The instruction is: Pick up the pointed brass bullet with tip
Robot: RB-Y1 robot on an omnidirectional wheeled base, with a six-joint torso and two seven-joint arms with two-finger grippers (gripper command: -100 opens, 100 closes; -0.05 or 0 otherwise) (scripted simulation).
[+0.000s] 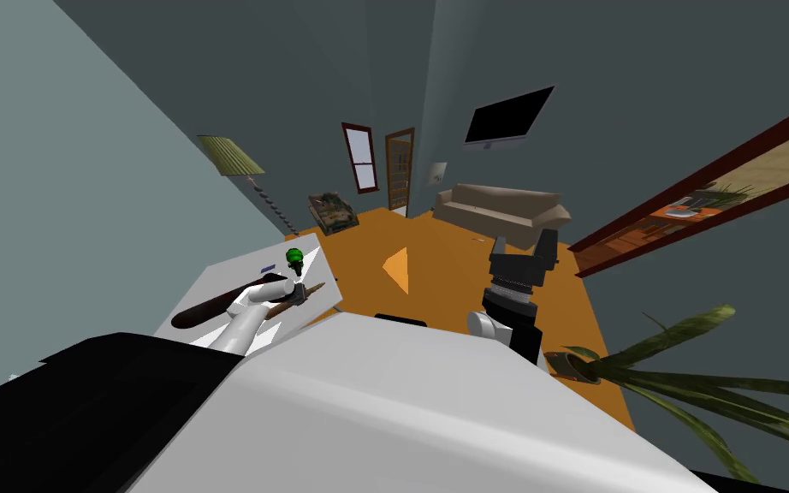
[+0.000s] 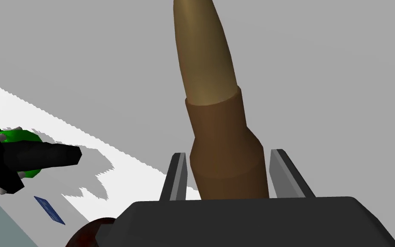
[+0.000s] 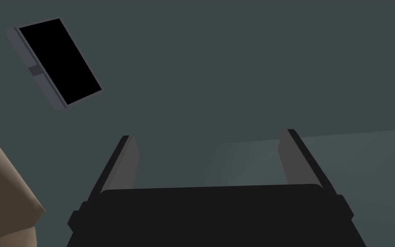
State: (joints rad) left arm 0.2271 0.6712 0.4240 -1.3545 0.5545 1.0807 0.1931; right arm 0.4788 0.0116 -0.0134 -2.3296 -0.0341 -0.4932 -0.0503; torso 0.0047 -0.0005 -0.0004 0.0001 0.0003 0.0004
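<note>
**Left gripper around the bullet at the light grey table**

The light grey table [image 1: 228,281] stands on the robot's left, carrying a long dark red-brown club [image 1: 213,310], a green-and-black object [image 2: 16,141] and a small blue card [image 2: 49,209]. The brown-cased bullet with an olive-brass pointed tip [image 2: 216,111] sits near the table's edge by the orange floor. The left gripper [image 2: 228,152] has its thin fingers on either side of the case, with gaps between. The bullet's long axis runs straight out from the gripper's body, tip pointing away. I cannot tell whether it is clear of the table. The right gripper [image 1: 523,244] hangs well off the table, fingers apart. Lifting likely needs the fingers closed first.
</note>
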